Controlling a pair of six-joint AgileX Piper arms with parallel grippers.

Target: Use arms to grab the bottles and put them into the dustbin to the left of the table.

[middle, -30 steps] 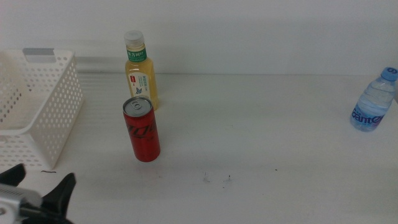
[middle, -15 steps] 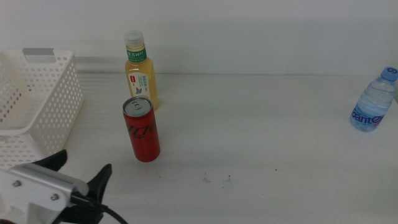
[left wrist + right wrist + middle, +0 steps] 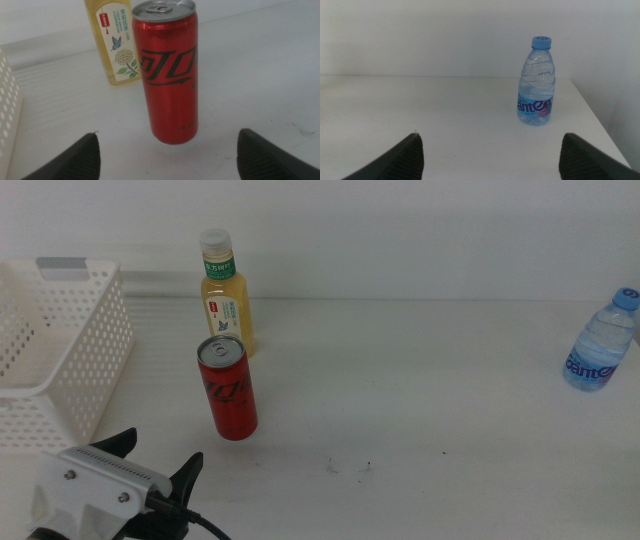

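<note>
My left end effector [image 3: 155, 465] sits low near the front of the counter [image 3: 430, 390], with its jaws wide apart and nothing between them. It points at the red can [image 3: 227, 388], which stands upright just ahead. From the left wrist camera the can [image 3: 170, 70] sits between the two jaw tips but is not touching them.

The yellow tea bottle [image 3: 226, 292] stands close behind the can. I think that is my big worry. If I push too far forward, the can could bump the tea bottle and both could fall and roll. The can is tall and slim, so a jaw that hits one side first could tip it over too.

The dustbin [image 3: 60, 350] is just to the left, and I could knock its wall when I swing over.

My right end effector [image 3: 490, 155] waits with its jaws apart too, facing the water bottle [image 3: 536, 82], which stands near the counter's right edge. A bump there could send it off.
</note>
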